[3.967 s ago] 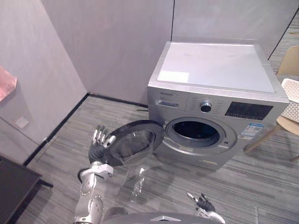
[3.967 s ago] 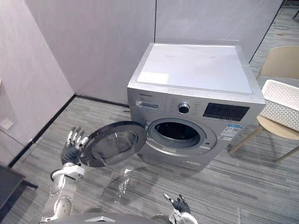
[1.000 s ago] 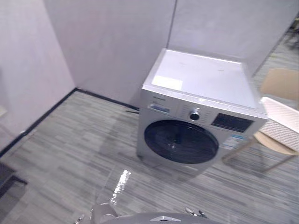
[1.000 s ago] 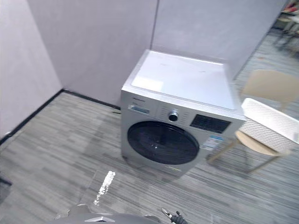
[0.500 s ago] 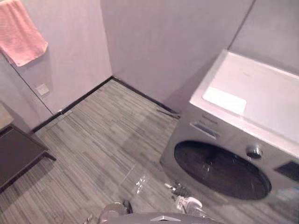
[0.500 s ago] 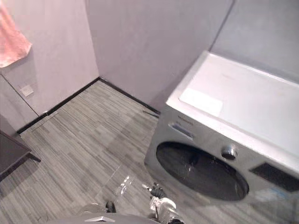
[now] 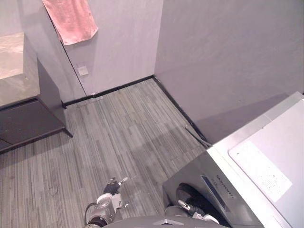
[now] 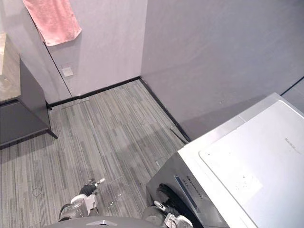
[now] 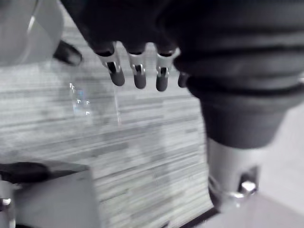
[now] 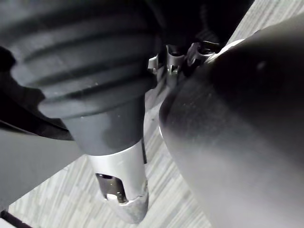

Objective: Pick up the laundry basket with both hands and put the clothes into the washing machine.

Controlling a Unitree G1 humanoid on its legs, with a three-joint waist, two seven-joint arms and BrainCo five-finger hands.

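Note:
The silver washing machine fills the lower right corner, with its white top facing up. Its dark round door is closed, and a slice of it shows at the bottom edge. My right hand hangs low in front of that door, fingers relaxed and holding nothing. My left hand hangs low over the floor to the left. Its fingers are straight and empty in the left wrist view.
Grey striped floor runs back to a corner of grey walls. A dark cabinet stands at the left. A pink towel hangs on the wall above a white socket.
The camera has swung left, so the machine now sits at the lower right. The door, open four seconds ago, is closed. My left hand has dropped from the door.

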